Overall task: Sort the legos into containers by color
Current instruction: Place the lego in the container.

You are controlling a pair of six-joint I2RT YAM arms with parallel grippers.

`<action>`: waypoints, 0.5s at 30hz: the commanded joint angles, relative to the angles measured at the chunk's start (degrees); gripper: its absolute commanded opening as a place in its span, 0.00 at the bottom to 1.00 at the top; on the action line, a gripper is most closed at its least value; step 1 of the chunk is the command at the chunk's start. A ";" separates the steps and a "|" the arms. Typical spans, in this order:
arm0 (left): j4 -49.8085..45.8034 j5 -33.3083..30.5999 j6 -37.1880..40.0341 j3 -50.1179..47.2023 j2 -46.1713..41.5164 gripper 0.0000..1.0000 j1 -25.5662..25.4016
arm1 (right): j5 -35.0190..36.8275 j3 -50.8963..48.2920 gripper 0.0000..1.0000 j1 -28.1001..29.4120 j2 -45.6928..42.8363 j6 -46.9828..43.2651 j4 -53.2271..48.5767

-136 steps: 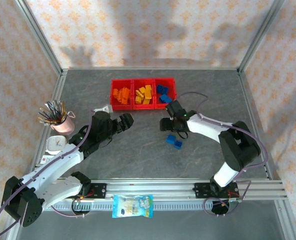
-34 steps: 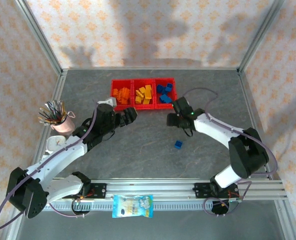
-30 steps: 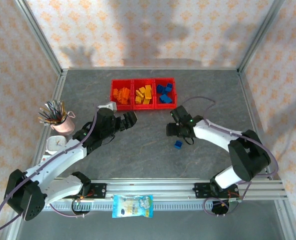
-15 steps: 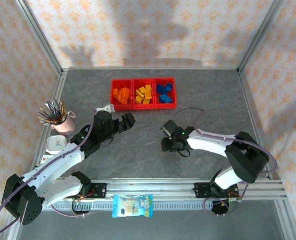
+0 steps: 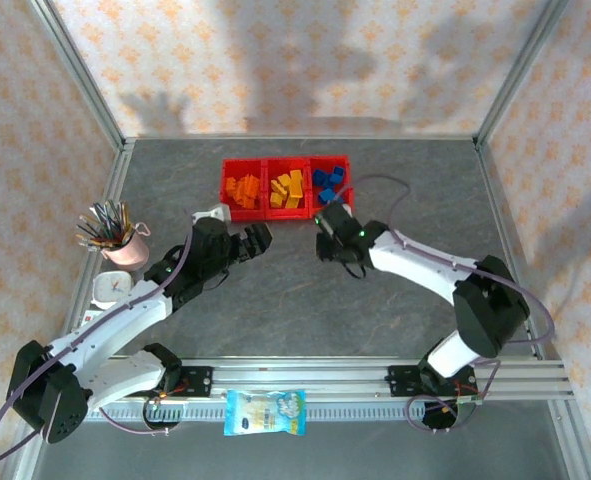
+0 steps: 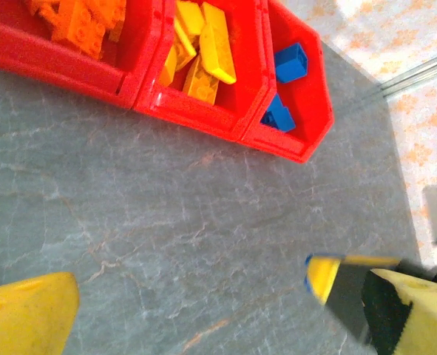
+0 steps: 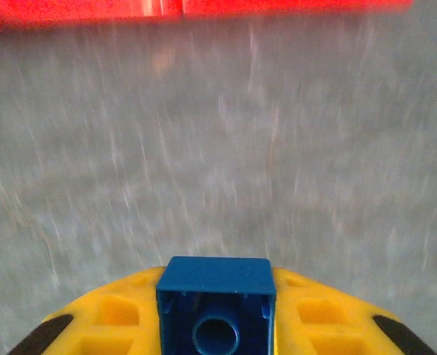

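Observation:
The three joined red containers (image 5: 287,208) stand at the back middle of the table, with orange legos (image 5: 241,190) in the left bin, yellow legos (image 5: 287,187) in the middle bin and blue legos (image 5: 327,184) in the right bin. My right gripper (image 5: 325,220) hovers just in front of the right bin, shut on a small blue lego (image 7: 217,303) whose hollow underside faces the wrist camera. The containers' red wall (image 7: 203,9) is blurred ahead of it. My left gripper (image 5: 255,238) is open and empty over bare table (image 6: 203,296), in front of the bins (image 6: 277,144).
A pink cup of pens (image 5: 115,238) and a small white object (image 5: 108,288) sit at the left edge. A blue-and-white snack packet (image 5: 265,412) lies in front of the metal base rail (image 5: 375,375). Frame posts and patterned walls enclose the table.
My right gripper dropped onto the last loose blue lego on the table, closed on it, and has carried it up toward the right bin. The left arm shifted only slightly.

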 commanded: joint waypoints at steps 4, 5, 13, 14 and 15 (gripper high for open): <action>2.79 -2.64 2.85 4.94 4.64 0.99 1.31 | 6.01 14.83 0.28 -7.86 12.03 -5.57 3.25; 3.63 -2.20 2.77 5.38 5.40 0.99 1.65 | 6.45 17.70 0.28 -8.89 14.67 -5.73 3.72; 5.74 -4.28 4.18 7.32 8.36 0.99 4.94 | 7.93 39.49 0.59 -12.52 31.17 -10.60 1.58; 5.83 -4.80 4.49 7.31 8.24 0.99 5.66 | 8.47 40.99 0.64 -12.52 31.07 -11.02 0.86; 5.88 -5.20 4.96 7.18 8.11 0.99 6.52 | 9.28 41.19 0.70 -12.52 30.03 -11.24 0.71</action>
